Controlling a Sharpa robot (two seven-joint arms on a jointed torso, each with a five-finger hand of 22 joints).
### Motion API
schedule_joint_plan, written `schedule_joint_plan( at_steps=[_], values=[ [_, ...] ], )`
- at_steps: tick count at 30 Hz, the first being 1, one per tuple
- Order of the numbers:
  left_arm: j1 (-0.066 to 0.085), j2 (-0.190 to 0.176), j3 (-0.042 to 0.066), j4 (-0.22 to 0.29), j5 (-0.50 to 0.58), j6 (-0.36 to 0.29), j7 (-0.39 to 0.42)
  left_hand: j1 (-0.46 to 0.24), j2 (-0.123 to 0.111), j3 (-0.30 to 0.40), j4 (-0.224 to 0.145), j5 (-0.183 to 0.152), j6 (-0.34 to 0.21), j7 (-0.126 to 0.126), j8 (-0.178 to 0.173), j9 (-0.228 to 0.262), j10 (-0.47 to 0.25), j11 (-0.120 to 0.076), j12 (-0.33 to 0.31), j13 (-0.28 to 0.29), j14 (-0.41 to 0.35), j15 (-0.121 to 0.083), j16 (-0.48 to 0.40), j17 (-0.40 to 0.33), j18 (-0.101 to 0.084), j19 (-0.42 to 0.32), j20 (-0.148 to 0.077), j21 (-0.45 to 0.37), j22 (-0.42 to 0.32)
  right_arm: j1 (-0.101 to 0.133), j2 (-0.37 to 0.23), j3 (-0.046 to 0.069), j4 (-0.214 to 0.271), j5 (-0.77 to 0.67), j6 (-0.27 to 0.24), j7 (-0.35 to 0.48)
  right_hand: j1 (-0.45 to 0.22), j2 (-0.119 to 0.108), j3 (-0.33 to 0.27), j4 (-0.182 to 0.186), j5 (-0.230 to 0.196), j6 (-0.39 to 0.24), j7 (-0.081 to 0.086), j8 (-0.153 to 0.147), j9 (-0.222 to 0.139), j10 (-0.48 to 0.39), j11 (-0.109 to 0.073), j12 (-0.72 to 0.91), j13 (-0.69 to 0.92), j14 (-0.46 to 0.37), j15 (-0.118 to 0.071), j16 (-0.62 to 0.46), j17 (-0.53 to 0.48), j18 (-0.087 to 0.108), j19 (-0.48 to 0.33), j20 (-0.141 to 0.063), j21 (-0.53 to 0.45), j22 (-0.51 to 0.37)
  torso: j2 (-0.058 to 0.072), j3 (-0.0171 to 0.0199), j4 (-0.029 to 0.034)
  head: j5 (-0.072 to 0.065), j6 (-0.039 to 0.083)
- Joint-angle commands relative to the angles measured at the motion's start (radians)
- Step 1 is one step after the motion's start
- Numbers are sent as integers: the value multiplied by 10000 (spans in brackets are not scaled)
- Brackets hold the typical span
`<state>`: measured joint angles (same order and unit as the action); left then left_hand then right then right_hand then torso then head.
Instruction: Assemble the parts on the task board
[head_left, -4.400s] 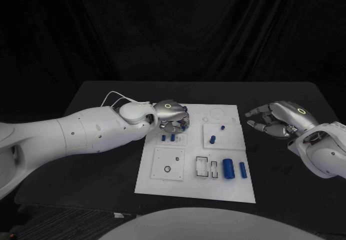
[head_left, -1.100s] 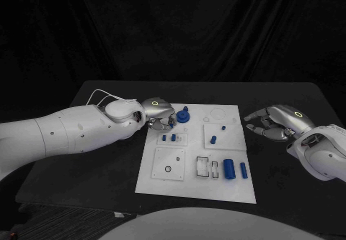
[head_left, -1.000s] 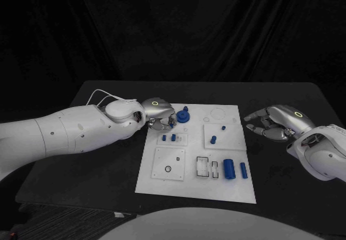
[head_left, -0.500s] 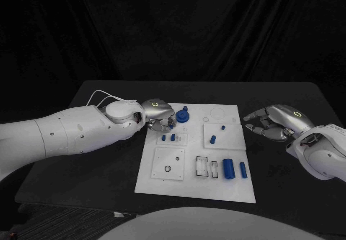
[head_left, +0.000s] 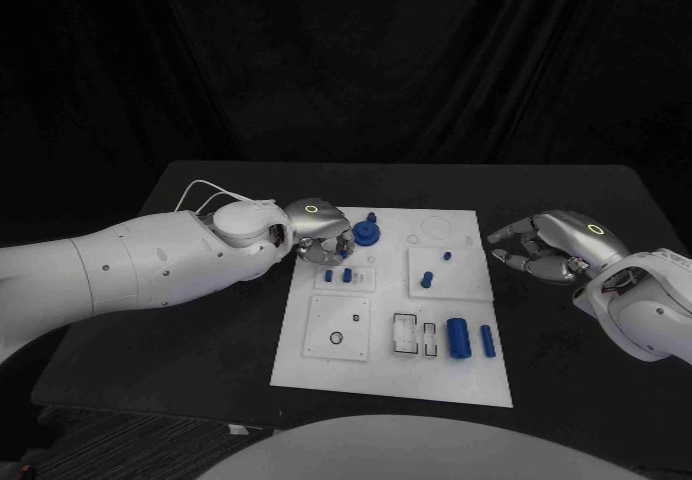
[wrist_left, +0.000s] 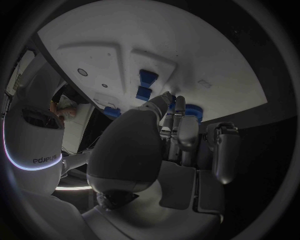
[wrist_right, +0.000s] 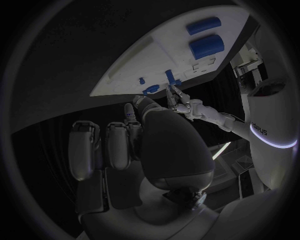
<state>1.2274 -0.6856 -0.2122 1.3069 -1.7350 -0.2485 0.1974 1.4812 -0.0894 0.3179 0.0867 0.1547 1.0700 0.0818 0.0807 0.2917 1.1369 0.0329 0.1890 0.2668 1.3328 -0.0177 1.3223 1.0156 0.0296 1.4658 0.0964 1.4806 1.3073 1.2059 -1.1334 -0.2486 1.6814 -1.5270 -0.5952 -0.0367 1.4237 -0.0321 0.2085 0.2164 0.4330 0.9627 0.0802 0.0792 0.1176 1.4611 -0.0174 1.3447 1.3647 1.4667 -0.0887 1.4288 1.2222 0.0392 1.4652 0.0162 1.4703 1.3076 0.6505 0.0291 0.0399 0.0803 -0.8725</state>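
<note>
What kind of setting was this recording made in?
Most likely a robotics lab test bench: a black table before a dark backdrop, a white task board with small blue parts laid out on it, and the left hand at a blue part on the board's far end.

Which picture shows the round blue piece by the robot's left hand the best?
The head view: the round blue piece stands clear on the white board, beside the left hand. In the left wrist view the fingers hide most of it. The right wrist view shows it small and far off.
</note>
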Motion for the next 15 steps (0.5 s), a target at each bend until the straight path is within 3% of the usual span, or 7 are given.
schedule_joint_plan(
  at_steps=[1,6,10,15],
  values=[
    [-58,0,-25,-48,-27,279,-159,-289,-87,-16,122,-420,-793,-82,-208,-196,-358,56,-313,-123,-125,46,-91,-103,-21,286,-7,-107,2269,-28,7,5,1,-23,68,-118,101,-4,28,-3,31,62,10,16,-10,223,-22,-50,-1315,488,-1,16,-7,-133,541,74,-20,2292,0,1,-6,7,-1],
    [-74,-11,-25,-99,-27,167,-419,-830,-340,-331,422,-1018,-2691,-642,-188,-625,-921,320,-732,-252,-319,230,-208,-401,30,130,95,-328,2199,-31,-1,5,3,-23,74,-116,101,-4,28,-3,31,62,10,16,-10,223,-22,-50,-1315,488,-1,16,-7,-133,541,74,-20,2292,3,-4,-7,-14,-1],
    [-80,-44,-25,-174,-27,-49,-502,-917,-348,-553,460,-1029,-3224,-774,-189,-738,-1075,408,-766,-204,-398,254,-280,-578,27,150,127,-316,2206,-31,-21,5,12,-23,60,-119,101,-4,28,-3,31,62,10,16,-10,223,-22,-50,-1315,488,-1,16,-7,-133,541,74,-20,2292,4,-2,-6,-11,-1],
    [-81,-116,-23,-336,-27,-797,-246,-937,-340,-659,498,-1044,-3219,-802,-121,-748,-919,387,-662,-136,-318,230,-231,-519,0,235,129,-212,2243,-31,-45,5,39,-23,52,-131,106,-8,47,-26,31,61,15,11,-15,219,-19,-54,-1323,486,5,13,-16,-133,540,80,-22,2291,8,-10,-7,-82,-1]
  ],
)
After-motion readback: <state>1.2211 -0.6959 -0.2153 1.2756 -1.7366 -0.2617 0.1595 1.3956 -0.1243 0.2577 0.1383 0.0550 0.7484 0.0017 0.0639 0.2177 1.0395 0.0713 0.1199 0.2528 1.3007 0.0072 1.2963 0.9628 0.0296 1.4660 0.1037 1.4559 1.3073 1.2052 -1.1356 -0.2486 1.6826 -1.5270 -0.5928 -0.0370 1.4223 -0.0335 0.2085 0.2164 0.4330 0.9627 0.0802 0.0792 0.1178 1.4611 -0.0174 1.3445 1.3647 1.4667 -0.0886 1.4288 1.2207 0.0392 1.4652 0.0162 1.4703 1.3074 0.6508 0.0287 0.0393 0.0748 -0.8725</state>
